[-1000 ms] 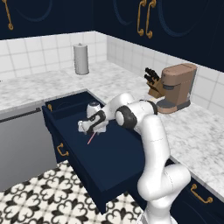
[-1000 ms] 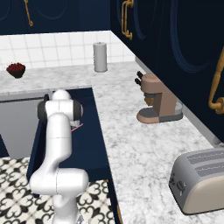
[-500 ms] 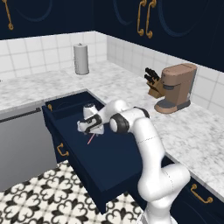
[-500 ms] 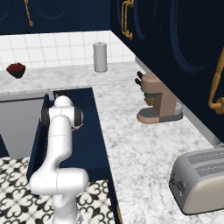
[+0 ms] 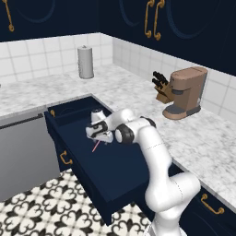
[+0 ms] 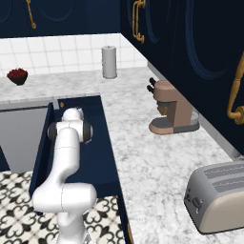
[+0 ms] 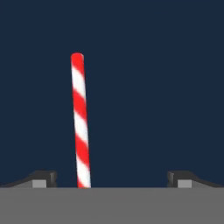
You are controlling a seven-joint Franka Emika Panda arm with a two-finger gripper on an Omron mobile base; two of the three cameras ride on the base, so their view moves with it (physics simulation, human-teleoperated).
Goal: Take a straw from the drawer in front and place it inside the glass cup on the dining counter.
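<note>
Gripper lowered over the straw, jaws wide, nothing held yet

Your gripper (image 7: pixel 111 179) has come down into the open drawer (image 5: pixel 106 173) since the earlier frame, the arm reaching further left; the fingers (image 7: pixel 41 178) stand fully apart; the red-and-white straw (image 7: pixel 81 120) lies flat on the drawer floor between them, nearer the left one; you look set to close on it.
</note>
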